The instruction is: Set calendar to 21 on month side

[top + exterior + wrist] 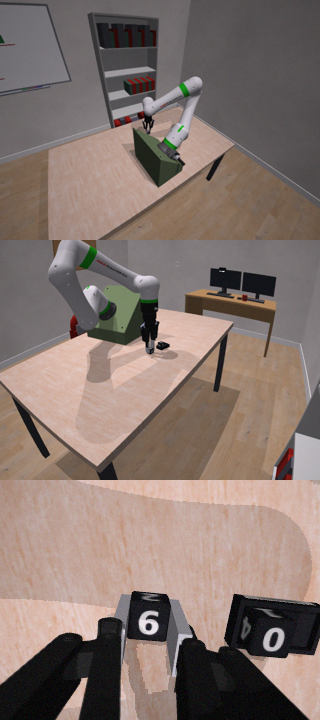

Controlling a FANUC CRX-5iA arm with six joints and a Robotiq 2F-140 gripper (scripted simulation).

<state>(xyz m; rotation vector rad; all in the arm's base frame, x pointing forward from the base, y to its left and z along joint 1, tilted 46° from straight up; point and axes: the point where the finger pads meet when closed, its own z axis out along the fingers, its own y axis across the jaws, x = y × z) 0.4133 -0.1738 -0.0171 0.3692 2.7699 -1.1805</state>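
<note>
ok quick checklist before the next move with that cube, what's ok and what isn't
1. Grip: gripper shut on the cube showing 6: ok.
2. Held cube off the table: cannot tell.
3. Tray flat on the table: ok.
4. Free slot in the tray beside the other cube: ok.
5. Date reads 21: not ok; faces seen are 6, 0 and 4.
6. Both cubes in the tray: not ok, one only.
</note>
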